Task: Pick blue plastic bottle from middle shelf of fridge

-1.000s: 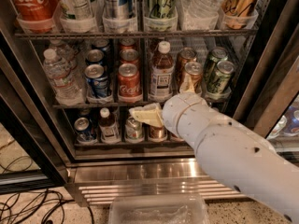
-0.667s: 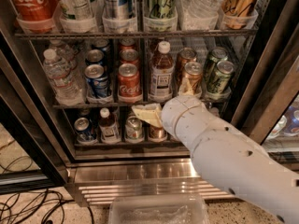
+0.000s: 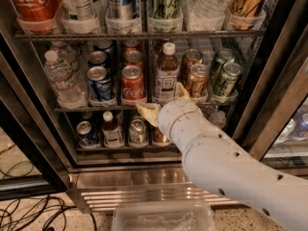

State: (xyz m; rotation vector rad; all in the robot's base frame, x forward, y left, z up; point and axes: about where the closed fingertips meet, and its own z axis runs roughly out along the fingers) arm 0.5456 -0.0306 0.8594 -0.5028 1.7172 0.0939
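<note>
Blue plastic bottle (image 3: 167, 73) upright on middle shelf (image 3: 96, 109), between red can (image 3: 132, 83) and gold cans (image 3: 196, 78). Claw (image 3: 165, 101) spread low before its base, nothing pinched. Best to lift to label height, centre, then squeeze without nudging neighbours.

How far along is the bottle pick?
Done: approach; the end effector sits at the middle shelf rail. In hand: it is open, straddling the base of the blue plastic bottle, no grip yet. Left: close, lift, withdraw; the bottle stands upright in its lane.
</note>
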